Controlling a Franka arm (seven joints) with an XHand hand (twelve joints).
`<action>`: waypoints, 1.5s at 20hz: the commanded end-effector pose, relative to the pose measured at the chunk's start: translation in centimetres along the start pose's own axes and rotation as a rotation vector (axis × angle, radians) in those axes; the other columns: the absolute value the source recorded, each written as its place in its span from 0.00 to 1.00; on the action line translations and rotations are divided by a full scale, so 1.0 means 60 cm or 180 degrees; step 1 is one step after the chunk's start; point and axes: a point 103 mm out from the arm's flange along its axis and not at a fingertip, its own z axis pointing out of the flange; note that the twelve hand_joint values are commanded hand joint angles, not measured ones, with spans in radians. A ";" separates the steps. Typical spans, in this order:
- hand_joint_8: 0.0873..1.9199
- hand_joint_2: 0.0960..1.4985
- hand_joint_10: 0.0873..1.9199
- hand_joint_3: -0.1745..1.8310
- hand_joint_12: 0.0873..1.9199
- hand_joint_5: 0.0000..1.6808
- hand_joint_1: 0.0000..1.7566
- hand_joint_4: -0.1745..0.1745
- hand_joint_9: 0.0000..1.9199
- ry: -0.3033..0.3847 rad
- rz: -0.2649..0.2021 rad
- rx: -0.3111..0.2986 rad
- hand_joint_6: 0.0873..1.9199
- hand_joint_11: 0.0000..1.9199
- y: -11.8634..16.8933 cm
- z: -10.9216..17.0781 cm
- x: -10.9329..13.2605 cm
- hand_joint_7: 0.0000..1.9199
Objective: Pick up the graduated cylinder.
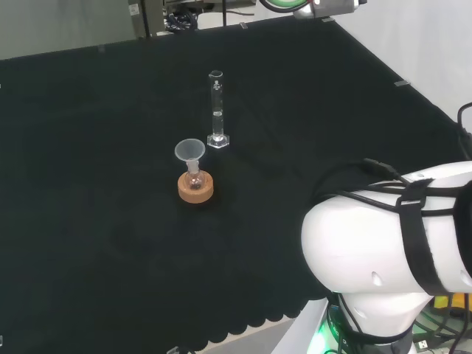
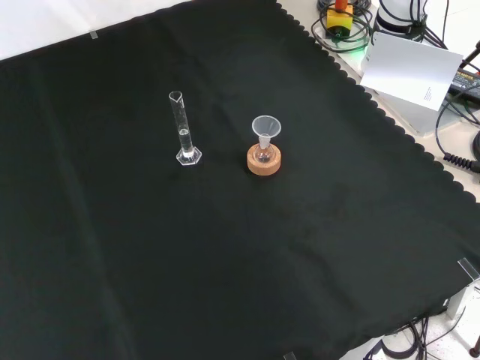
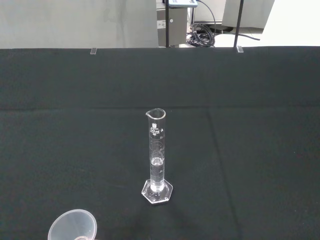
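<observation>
Graduated cylinder [image 1: 216,109] stands upright on its hexagonal foot, out in the open on the black cloth [image 1: 88,147] covering the desk. Clear glass, spout at the lip, some clear liquid in the lower part (level sits roughly a third of the way up in the wrist view).

Neighbour: a small flask [image 1: 195,177] on a cork ring [image 1: 195,187], with a clear funnel [image 1: 189,151] stuck in its neck. Head view: the flask set is just beside the cylinder, nearer the camera and slightly left, not touching. Front view: cylinder [image 2: 182,126] to the left, flask set to the right, a clear gap of cloth between them.

Hand: can't tell its state, no fingers visible to judge from. The arm's white link [image 1: 383,243] sits at the lower right of the head view, well apart from the cylinder. Wrist camera looks at the cylinder [image 3: 157,155] roughly head-on and centred, with bare cloth between camera and glass; funnel rim [image 3: 73,230] pokes in at the frame edge. Nothing touches the cylinder.

Off the cloth in the front view: cables and a white sheet [image 2: 412,69] at the upper right.
</observation>
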 end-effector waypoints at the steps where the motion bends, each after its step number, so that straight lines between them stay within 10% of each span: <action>1: 0.10 0.72 0.30 0.35 0.64 0.08 0.01 0.48 0.06 -0.0021 0.0005 -0.0028 0.07 0.01 0.000 0.000 0.000 0.01; 19: 0.14 0.79 0.30 0.27 0.67 0.13 0.00 0.47 0.06 0.0023 0.0307 0.0062 0.00 0.00 0.048 0.059 -0.036 0.00; 30: 0.16 0.78 0.31 0.25 0.67 0.13 0.01 0.42 0.07 0.0278 0.0259 -0.0029 0.00 0.00 0.186 0.186 -0.107 0.01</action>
